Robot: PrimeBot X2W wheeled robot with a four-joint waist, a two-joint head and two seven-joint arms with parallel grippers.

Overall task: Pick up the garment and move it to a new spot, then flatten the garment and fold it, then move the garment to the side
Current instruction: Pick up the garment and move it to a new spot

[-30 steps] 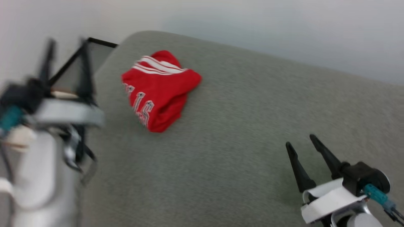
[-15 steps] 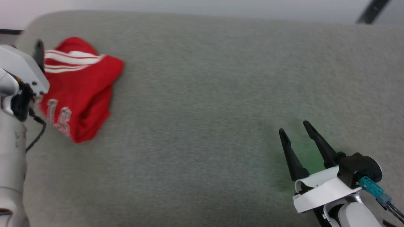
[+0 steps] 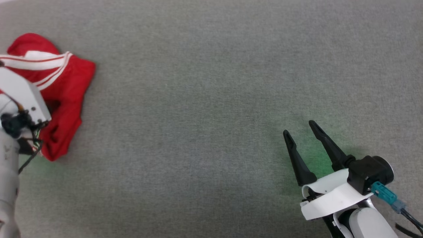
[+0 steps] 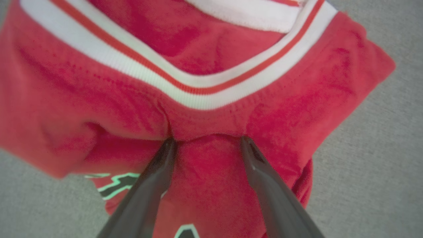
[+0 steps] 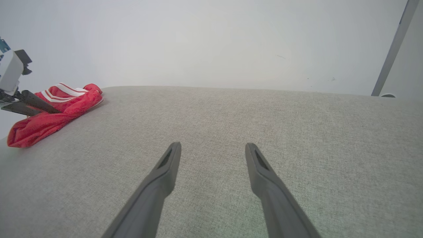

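The garment (image 3: 66, 92) is a crumpled red jersey with white, red-striped trim, lying at the left of the grey fabric surface (image 3: 211, 99). My left wrist (image 3: 19, 96) hangs over it and hides its lettered part. In the left wrist view my left gripper (image 4: 207, 140) is open, its fingertips pressed into the garment (image 4: 99, 99) just below the striped trim, with a hump of red fabric between them. My right gripper (image 3: 299, 129) stands open at the lower right, far from the garment, with nothing between its fingers. The right wrist view shows the right gripper (image 5: 213, 144) over bare surface and the garment (image 5: 66, 105) far left.
The grey surface (image 5: 231, 125) ends at a rounded far edge against a pale wall. A grey post (image 5: 393, 49) leans at the far right. Bare fabric stretches between the garment and my right gripper.
The head camera has swung, shifting the whole picture. My left gripper has come from beside the surface down onto the garment. The right gripper has stayed open but moved a little.
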